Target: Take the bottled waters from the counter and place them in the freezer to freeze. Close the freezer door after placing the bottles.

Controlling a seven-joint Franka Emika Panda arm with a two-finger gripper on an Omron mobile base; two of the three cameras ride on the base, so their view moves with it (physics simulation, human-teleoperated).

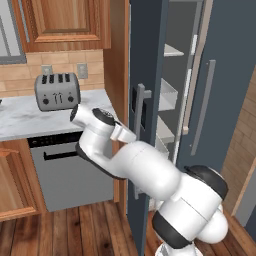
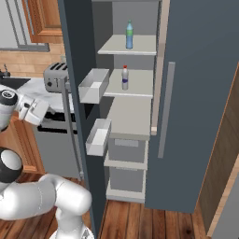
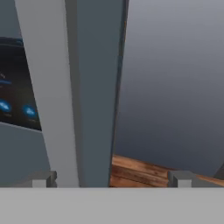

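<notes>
Both bottled waters stand inside the open freezer (image 2: 133, 114): the green-capped one (image 2: 129, 35) on the top shelf, the red-capped one (image 2: 125, 78) on the shelf below. The freezer door (image 2: 77, 42) is swung wide, with white bins (image 2: 93, 86) on its inner face. My gripper (image 3: 111, 179) is open at the door's outer face. The long grey door handle (image 3: 48, 87) rises between its fingertips (image 3: 43, 178), nearer the left one, beside the dark display (image 3: 13, 103). From the left base view, my arm reaches to the handle (image 1: 141, 100). The marble counter (image 1: 20, 117) lies to the left.
A steel toaster (image 1: 57, 91) sits on the counter above the dishwasher (image 1: 70, 170). A second slate door with its own handle (image 1: 202, 107) stays closed to the right. Wooden cabinets (image 1: 65, 22) hang above. Wood floor (image 1: 75, 230) lies in front.
</notes>
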